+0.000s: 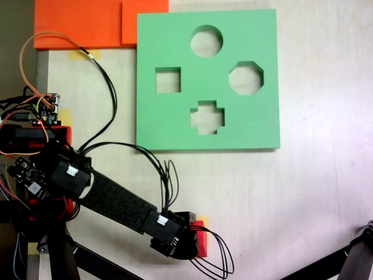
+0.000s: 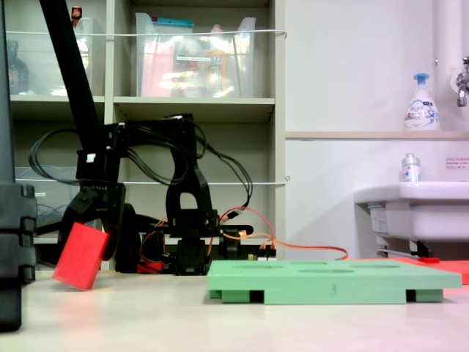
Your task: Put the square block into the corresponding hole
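My claw [image 2: 94, 233] pinches the square block [image 2: 80, 255], tilted just above the bench [image 1: 303, 198] near its lower edge. Bare bench separates me from the green board [image 1: 256, 125]; its square hole [image 1: 168, 80] lies open.

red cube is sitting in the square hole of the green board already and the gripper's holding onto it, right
Not quite. The red cube is not in the square hole, which stands vacant in a fixed view from above. The gripper does hold the cube, tilted, off to the side of the green board, as the low fixed view shows.
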You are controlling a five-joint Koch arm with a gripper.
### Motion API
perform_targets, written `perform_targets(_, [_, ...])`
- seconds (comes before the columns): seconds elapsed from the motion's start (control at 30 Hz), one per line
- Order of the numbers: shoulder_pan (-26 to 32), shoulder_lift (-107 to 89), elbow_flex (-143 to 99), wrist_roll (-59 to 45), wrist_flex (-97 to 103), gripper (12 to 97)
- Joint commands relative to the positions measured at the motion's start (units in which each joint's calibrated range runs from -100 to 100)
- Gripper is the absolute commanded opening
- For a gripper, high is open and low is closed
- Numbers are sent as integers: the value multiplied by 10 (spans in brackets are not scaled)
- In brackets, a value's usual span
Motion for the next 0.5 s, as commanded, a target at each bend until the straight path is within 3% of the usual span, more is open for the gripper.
perform_targets(0.0, [-3, -47, 9, 1, -50, 287])
perform_targets(0.47, [19, -225, 15, 37, -130, 289])
